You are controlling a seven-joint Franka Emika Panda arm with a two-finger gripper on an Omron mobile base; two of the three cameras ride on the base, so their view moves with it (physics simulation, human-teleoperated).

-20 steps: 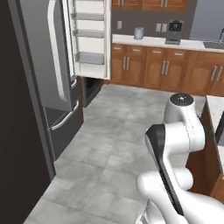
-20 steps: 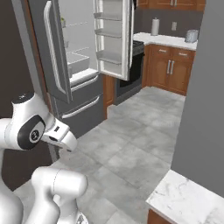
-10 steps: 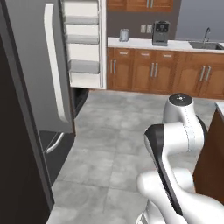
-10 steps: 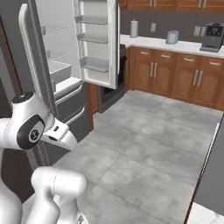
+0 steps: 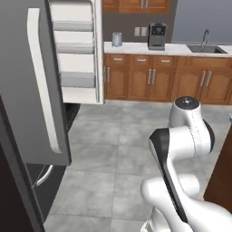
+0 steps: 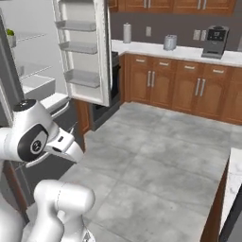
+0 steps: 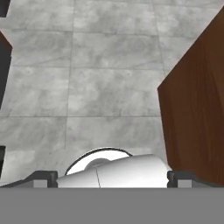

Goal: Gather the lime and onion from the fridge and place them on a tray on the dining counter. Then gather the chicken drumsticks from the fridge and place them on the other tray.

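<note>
1. Fridge (image 6: pixel 71 52) doors stood open at the left side of the kitchen, and the white inside with its shelves showed in the right base view.
2. One open door (image 5: pixel 74 50) had white shelves on its inner side, and the other dark grey door (image 5: pixel 34 86) had a long curved white handle (image 5: pixel 43 81).
3. A small green thing (image 6: pixel 10 33) sat high on a shelf inside; it was too small to tell if it was the lime.
4. The white robot arm (image 5: pixel 183 149) was folded up close to its base, well apart from the fridge.
5. The gripper (image 7: pixel 112 177) pointed down at the grey tiled floor (image 7: pixel 87 87), and its two dark fingertips (image 7: pixel 43 177) sat far apart, so the jaws were wide with nothing between them.
6. A brown wooden wall (image 7: pixel 197 109) of the dining counter rose just beside the gripper, and a bit of its white marble top (image 6: pixel 232 182) showed at the edge.
7. A coffee machine (image 5: pixel 157 36) and a sink tap (image 5: pixel 205 37) stood on the far wall counter (image 5: pixel 181 47) above brown cabinets.
</note>
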